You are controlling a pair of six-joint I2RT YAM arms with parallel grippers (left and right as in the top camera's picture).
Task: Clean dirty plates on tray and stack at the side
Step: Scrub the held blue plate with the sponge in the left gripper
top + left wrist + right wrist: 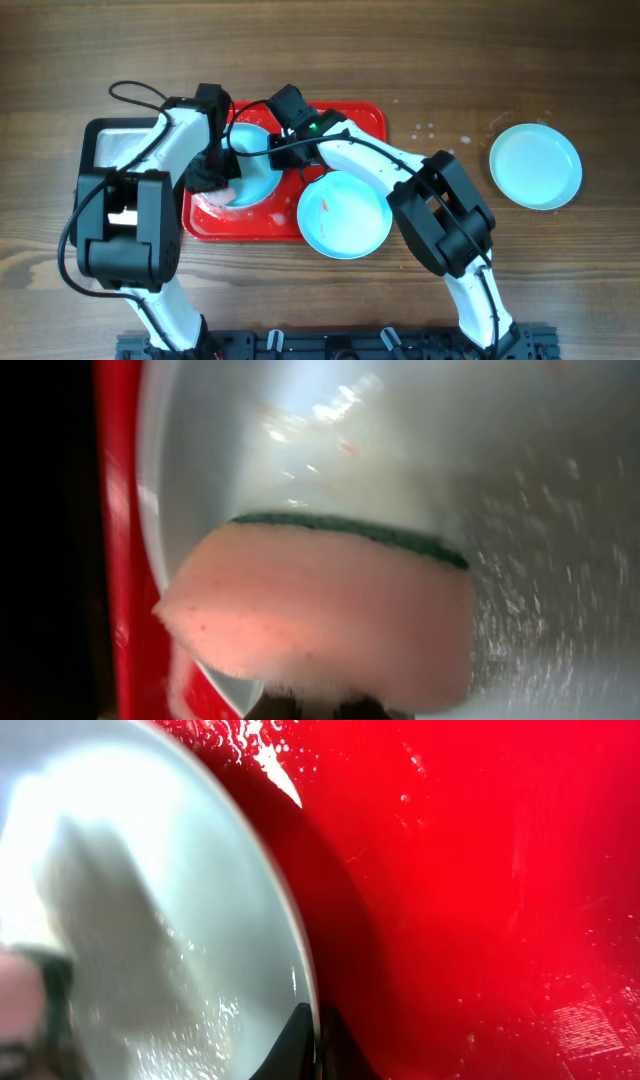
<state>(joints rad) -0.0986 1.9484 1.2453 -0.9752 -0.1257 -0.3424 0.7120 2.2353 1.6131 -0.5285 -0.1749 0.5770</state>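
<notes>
The left gripper [214, 178] is clamped on a soft pink sponge with green scouring layer [320, 615], pressed on the pale turquoise round glossy plate [255, 180] lying in the large red rectangular plastic tray [365, 115]; the right gripper [308, 1045] seems pinched on this plate's rim; with soapy foam [540, 615] making it slippery, I think a hard stroke may pull the rim free and knock the neighbouring smeared plate [345, 215].
</notes>
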